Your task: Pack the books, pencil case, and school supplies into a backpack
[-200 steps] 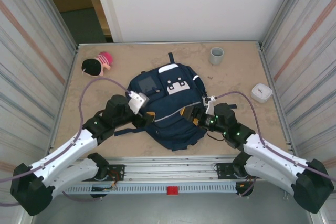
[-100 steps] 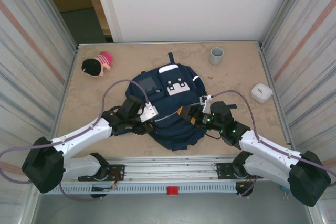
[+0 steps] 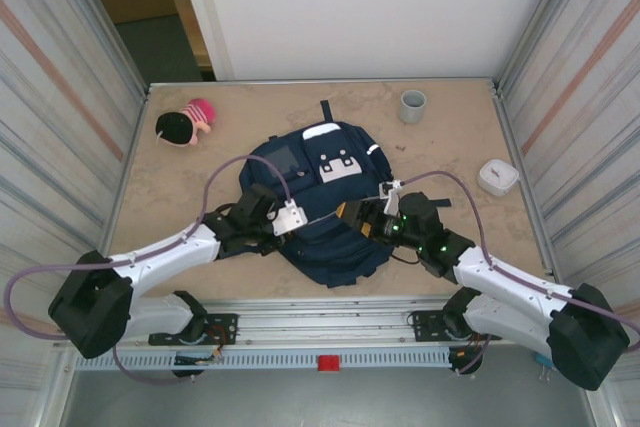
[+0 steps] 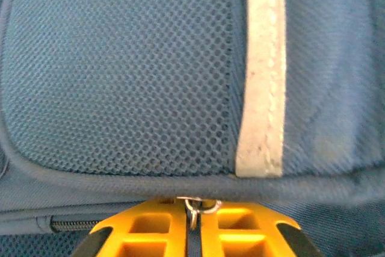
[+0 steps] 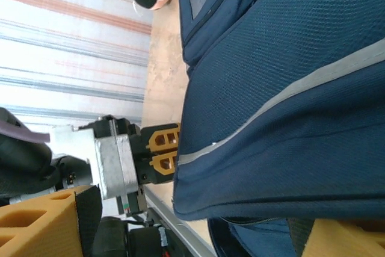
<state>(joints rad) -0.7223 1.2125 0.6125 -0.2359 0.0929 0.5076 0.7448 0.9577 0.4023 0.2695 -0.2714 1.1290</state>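
The left gripper (image 4: 193, 215) is clamped fully on the metal zipper pull (image 4: 192, 203) at the left side of the backpack (image 3: 320, 197), which lies mid-way across the table (image 3: 450, 147), toward its near edge. Draw the pull along the line of the zipper track, not upward, so the slider does not bind and the ring does not slip out. The right gripper (image 3: 357, 220) has its jaws wide and astride the bag's right-hand fabric without gripping, and should pinch that fabric as a counter-hold.

Backpack (image 4: 120, 70), navy mesh panel, close up: one pale stripe (image 4: 261, 70) running down at right to the piped lower edge, a zip (image 4: 72, 225) below at left, a small metal pull ring (image 4: 193, 204) pinched between the closed yellow fingers (image 4: 150, 233) of the left gripper (image 4: 194, 213) at bottom centre.
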